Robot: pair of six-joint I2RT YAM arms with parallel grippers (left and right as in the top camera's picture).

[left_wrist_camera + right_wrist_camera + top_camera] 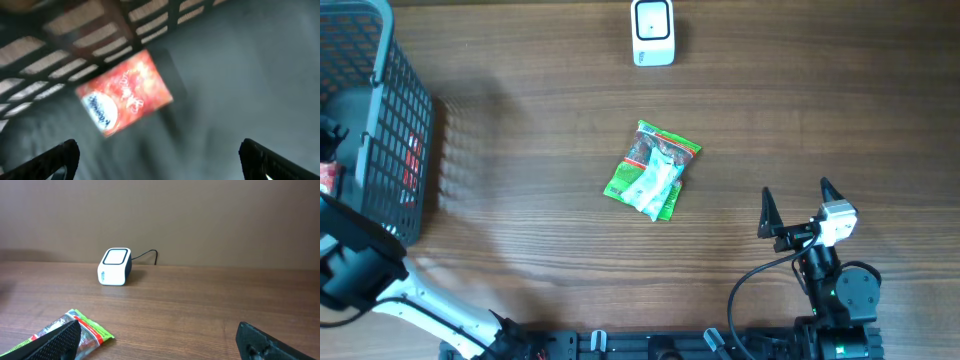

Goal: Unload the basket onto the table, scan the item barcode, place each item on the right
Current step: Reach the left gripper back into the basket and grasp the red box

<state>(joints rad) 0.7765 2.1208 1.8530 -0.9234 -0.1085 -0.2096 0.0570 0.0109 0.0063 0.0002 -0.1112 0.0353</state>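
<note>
**Wide open, nothing picked up yet**

The green packet (653, 170) lies flat in the middle of the tabletop (520, 200), well apart from the white scanner (652, 32). It looks thin and slippery, so it may slide away, or its barcode may face the wrong way. The right fingers (767, 212) are spread wide, holding nothing. The left fingers (55, 160) hang wide and empty over a red packet (125, 92) in the basket (415, 120).

Brown wood-grain table (520, 70). White boxy barcode scanner (652, 32) sits at the far edge, centre. Green crinkled plastic snack packet (653, 170) lies flat mid-table, well apart from the scanner. Dark grey plastic mesh basket (390, 120) at left edge; something red (413, 165) shows through its wall. Right gripper (796, 190): black fingers spread, near-right, apart from the packet. Left arm (355, 265) at the basket's near corner.
</note>
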